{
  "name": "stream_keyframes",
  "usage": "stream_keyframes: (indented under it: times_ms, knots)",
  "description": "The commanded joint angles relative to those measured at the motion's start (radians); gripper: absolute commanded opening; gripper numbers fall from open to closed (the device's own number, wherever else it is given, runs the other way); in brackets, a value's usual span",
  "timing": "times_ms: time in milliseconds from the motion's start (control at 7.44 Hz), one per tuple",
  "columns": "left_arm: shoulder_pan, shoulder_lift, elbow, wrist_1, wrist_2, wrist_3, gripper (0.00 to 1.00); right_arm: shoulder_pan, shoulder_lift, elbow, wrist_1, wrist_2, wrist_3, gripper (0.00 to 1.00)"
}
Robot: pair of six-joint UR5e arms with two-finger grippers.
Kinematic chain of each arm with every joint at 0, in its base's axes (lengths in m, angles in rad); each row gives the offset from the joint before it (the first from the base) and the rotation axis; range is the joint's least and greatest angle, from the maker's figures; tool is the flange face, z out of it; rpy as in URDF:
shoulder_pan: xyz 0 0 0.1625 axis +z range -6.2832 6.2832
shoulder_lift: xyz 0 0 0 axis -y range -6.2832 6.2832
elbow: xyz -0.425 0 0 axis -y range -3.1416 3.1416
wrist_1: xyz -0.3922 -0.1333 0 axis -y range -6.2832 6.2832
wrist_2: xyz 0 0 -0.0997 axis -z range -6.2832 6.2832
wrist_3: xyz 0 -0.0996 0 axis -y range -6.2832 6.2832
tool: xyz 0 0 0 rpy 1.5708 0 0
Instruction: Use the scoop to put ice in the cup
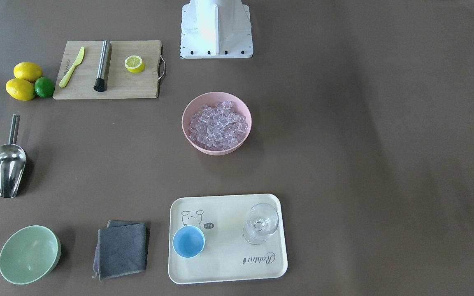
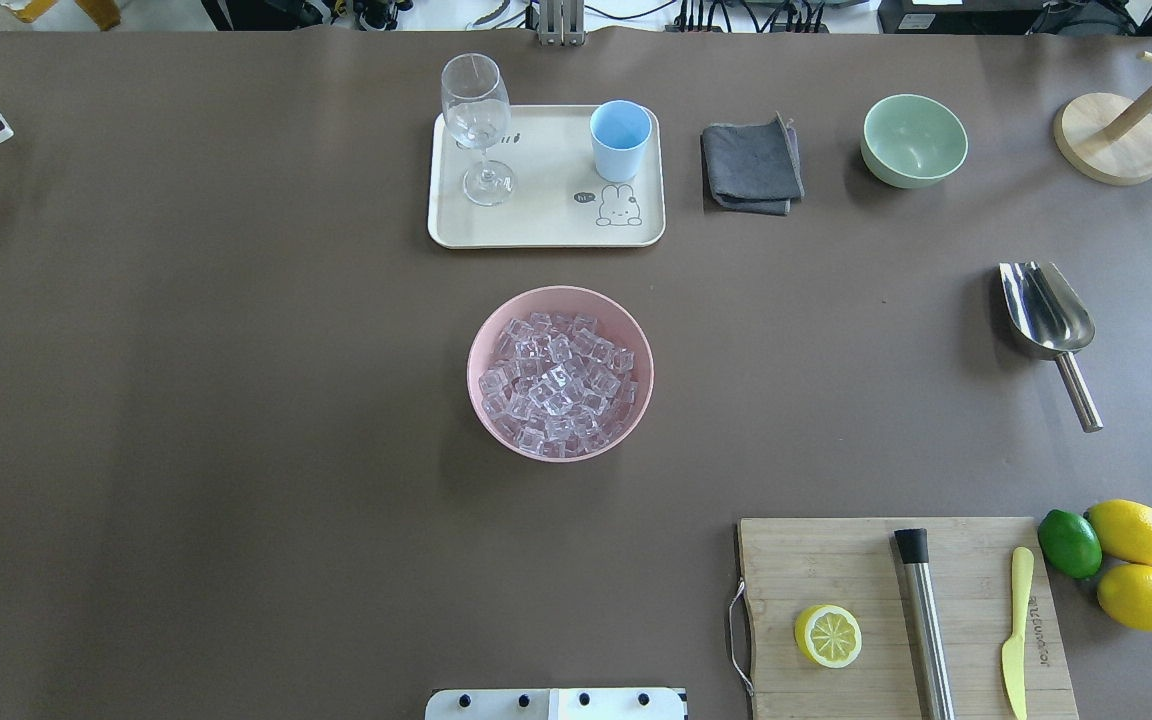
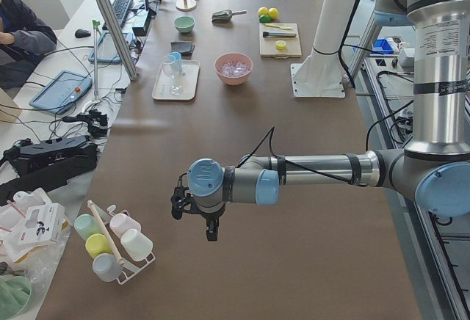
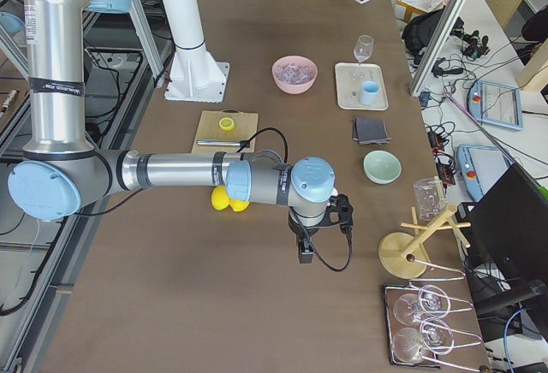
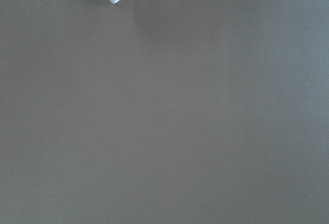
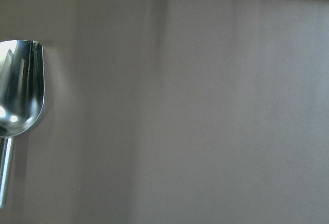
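1. My right gripper (image 4: pixel 318 229) and left gripper (image 3: pixel 192 206): jaws wide or narrow, I cannot tell.
2. The shiny steel scoop (image 2: pixel 1046 320) lies at the table's right; its round rod handle may roll from my pinch.
3. Clear ice cubes (image 2: pixel 558 375) in the pink bowl (image 2: pixel 474 365) could miss the small light-blue cup (image 2: pixel 620 140) beyond.

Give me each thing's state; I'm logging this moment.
Cup: upright, empty, on tray.
Scoop: empty, lying on table.
Ice: heaped in pink bowl.
Glass: upright, empty, on tray.
Green bowl: upright, empty.
Cloth: folded.
Left gripper: cannot tell.
Right gripper: cannot tell.
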Motion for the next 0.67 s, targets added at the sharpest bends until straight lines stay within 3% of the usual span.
stream_keyframes:
  times_ms: [0, 537]
  knots:
    - [0.001, -0.005, 0.002, 0.001, -0.002, 0.000, 0.98, 0.000, -0.005, 0.032, -0.046, 0.006, 0.000, 1.00]
    - [0.002, 0.000, 0.021, 0.004, 0.005, 0.000, 0.98, -0.099, -0.009, 0.087, -0.039, 0.038, 0.179, 1.00]
